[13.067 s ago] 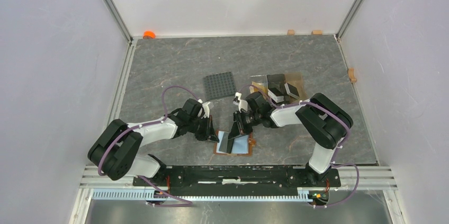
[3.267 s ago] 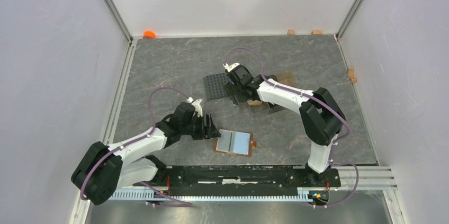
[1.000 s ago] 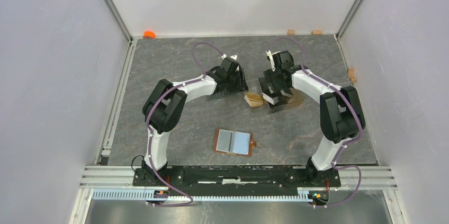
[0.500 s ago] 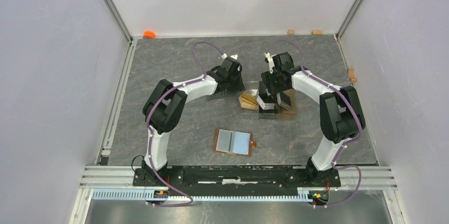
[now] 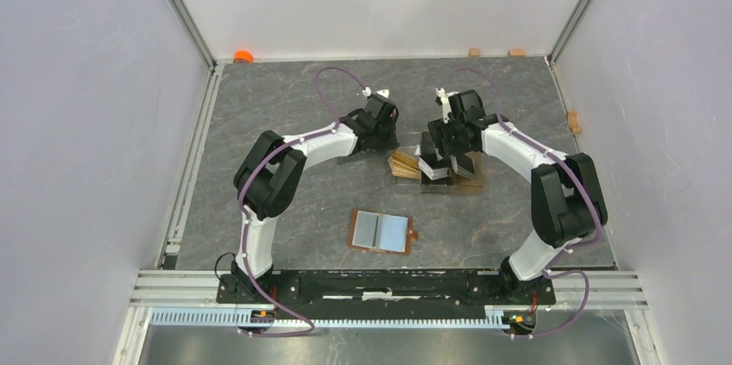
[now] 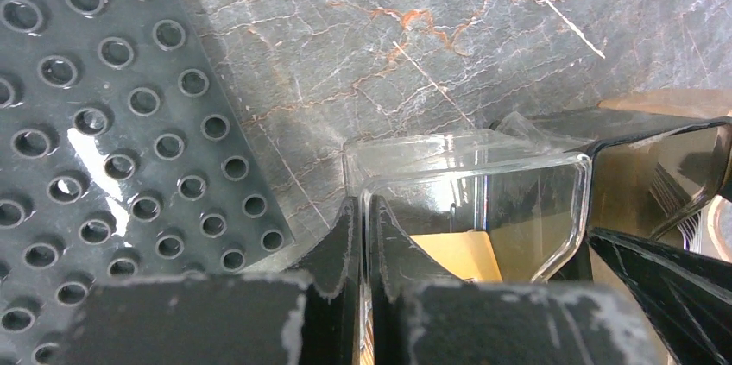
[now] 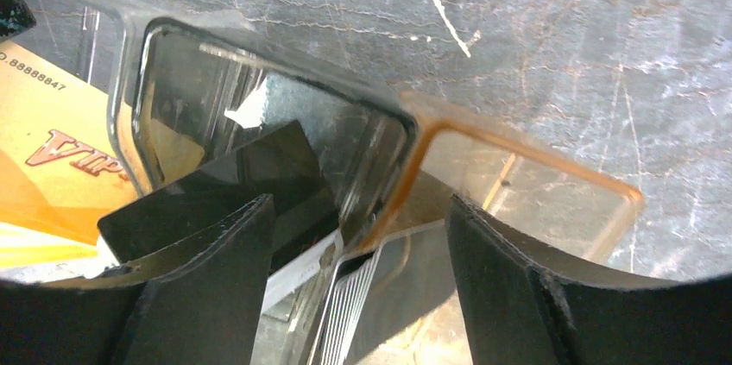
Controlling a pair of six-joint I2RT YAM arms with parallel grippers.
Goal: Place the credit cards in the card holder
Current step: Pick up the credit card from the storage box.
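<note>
The card holder [image 5: 353,241] lies open on the near middle of the table, with a grey card [image 5: 369,228] and a light blue card [image 5: 394,232] on it. Farther back, a clear amber-tinted stand [image 5: 473,182] holds more credit cards: yellowish ones [image 5: 402,164] and dark ones [image 5: 434,167]. My left gripper [image 5: 390,139] [image 6: 364,210] is shut on the thin left wall of the clear stand [image 6: 483,171], beside a yellow card [image 6: 462,254]. My right gripper [image 5: 443,147] [image 7: 358,235] is open, straddling the stand's amber divider, with a black card [image 7: 233,175] by its left finger.
A dark grey studded plate [image 6: 95,115] lies left of the stand, mostly under my left arm [image 5: 311,142] in the top view. An orange object [image 5: 243,56] sits at the back left corner, and small wooden blocks [image 5: 573,121] line the back and right edges.
My left gripper has closed onto the stand's left wall. The stand with its cards has shifted a little left and nearer. My right gripper has opened over it.
</note>
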